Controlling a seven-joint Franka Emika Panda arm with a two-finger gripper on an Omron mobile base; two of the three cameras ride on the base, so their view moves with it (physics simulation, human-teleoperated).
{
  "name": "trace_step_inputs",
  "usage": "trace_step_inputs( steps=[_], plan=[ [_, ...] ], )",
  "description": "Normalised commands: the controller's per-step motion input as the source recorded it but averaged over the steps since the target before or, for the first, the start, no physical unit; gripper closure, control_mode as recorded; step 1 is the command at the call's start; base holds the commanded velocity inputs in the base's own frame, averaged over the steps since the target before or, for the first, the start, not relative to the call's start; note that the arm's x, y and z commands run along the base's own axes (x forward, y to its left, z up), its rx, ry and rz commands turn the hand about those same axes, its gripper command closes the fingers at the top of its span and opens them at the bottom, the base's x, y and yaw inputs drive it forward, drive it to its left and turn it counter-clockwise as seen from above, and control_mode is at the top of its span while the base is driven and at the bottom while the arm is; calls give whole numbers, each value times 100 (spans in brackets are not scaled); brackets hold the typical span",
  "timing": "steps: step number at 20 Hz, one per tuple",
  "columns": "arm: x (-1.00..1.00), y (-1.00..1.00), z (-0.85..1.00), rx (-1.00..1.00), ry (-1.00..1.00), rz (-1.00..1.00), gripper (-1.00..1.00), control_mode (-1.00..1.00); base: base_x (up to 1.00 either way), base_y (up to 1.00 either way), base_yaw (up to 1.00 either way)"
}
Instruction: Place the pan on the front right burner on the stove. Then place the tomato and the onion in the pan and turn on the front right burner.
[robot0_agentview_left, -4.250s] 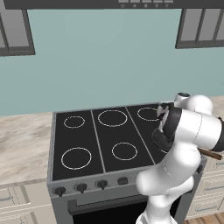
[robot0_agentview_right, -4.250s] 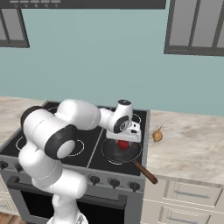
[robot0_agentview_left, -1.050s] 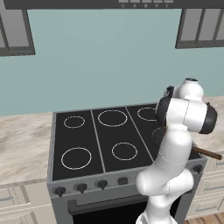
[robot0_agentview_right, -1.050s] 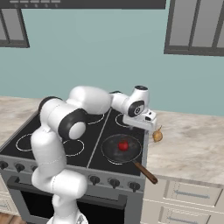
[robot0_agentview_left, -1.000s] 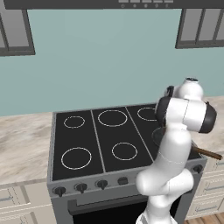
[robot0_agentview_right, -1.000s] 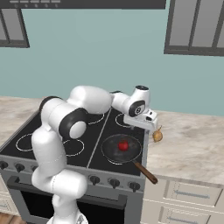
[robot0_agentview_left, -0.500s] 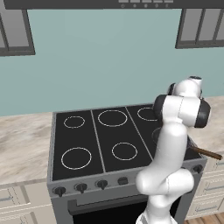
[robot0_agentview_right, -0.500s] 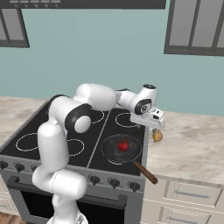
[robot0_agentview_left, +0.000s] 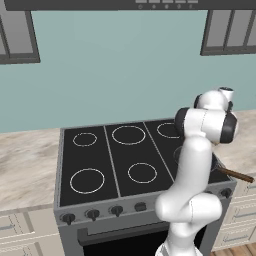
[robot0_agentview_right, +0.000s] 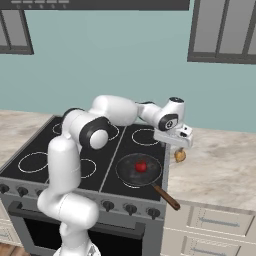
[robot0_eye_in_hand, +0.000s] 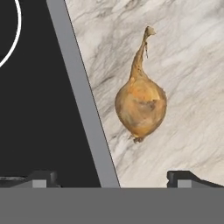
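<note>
I see the stove (robot0_agentview_right: 30, 172) set between two stretches of pale marbled counter (robot0_agentview_right: 220, 165). Its black glass top carries six white rings. On the front right burner (robot0_agentview_right: 131, 184) sits the pan (robot0_agentview_right: 131, 167), its brown handle reaching out past the stove's front right corner; in the left base view just the handle and bits of the pan's rim show. The tomato (robot0_agentview_right: 141, 166) lies in the pan. The onion (robot0_eye_in_hand: 141, 105) lies directly on the counter, just beside the stove's grey right edge (robot0_eye_in_hand: 83, 105), not touching it, its dried stem pointing away from the fingers.
</note>
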Motion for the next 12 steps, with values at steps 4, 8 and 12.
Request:
trace_step_inputs(
  steps=[4,8,12],
  plan=[
    [12,-12,-14,0,0,0,-100,-100,0,0,0],
    [17,-11,-13,0,0,0,-100,-100,0,0,0],
    [19,-15,-13,0,0,0,-100,-100,0,0,0]
  ],
)
